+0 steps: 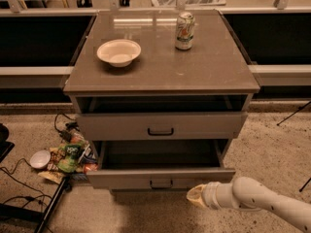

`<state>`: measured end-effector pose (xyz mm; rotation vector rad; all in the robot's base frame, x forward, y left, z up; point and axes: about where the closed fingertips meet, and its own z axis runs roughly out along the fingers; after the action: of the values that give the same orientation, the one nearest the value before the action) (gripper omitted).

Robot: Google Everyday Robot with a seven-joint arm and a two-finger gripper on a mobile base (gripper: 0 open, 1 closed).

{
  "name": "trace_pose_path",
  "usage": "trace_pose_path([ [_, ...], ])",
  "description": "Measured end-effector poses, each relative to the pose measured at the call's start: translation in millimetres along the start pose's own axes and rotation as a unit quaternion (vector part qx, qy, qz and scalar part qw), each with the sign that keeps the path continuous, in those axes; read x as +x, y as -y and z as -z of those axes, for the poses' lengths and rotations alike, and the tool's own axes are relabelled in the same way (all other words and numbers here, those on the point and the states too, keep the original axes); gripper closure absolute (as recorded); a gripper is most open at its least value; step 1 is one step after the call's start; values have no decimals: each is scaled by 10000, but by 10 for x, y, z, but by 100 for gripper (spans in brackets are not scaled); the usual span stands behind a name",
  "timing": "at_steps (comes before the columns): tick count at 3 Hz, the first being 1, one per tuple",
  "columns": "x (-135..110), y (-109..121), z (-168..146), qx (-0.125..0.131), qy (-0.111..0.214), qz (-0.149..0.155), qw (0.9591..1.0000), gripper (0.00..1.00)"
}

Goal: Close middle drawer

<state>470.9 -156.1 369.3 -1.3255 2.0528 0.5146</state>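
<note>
Nearest, gripper: low at the bottom right, just below the right part of the pulled-out drawer's front; wide or narrow, I cannot tell; contact unclear.
Middle drawer: pulled far out of the cabinet, its box empty, black handle facing forward.
Floor litter: packets heaped left of the drawer, beside a small white dish.
Upper drawer: out only slightly.
Cabinet top: carries a white bowl at left.
Can: upright, rear right.
</note>
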Motion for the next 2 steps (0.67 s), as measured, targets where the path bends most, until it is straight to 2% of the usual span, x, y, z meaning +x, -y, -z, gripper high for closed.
trace_pose_path([
  [1, -113, 367, -7, 112, 62, 136, 9998, 100],
  [2, -212, 595, -13, 143, 94, 262, 9995, 100],
])
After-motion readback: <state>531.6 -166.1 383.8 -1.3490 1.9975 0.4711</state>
